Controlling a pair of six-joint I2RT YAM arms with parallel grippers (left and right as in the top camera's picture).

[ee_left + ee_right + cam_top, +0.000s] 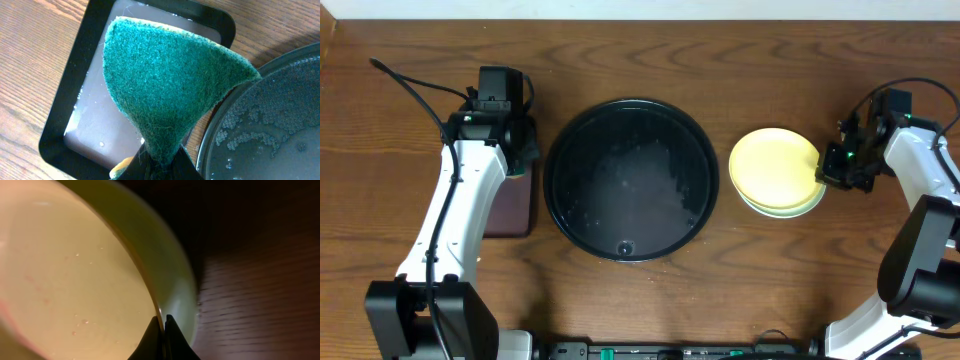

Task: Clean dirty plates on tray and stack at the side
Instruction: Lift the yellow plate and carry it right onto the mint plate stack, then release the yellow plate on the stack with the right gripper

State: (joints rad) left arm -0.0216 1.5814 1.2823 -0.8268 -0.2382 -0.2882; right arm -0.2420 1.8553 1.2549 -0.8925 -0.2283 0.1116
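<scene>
The black round tray (632,180) lies mid-table, wet, with no plate on it; its rim shows in the left wrist view (220,130). The plates are stacked to its right, the pale yellow plate (775,166) on top and a pale blue-green one (790,209) showing beneath. My right gripper (832,165) is shut on the rim of the yellow plate (75,280) at the stack's right edge. My left gripper (515,150) is shut on a green sponge (165,85) and holds it over the small rectangular tray (95,125).
The small dark rectangular tray (510,205) with wet liquid sits left of the round tray. Wooden table (720,300) lies all round. Cables trail at the far left and far right.
</scene>
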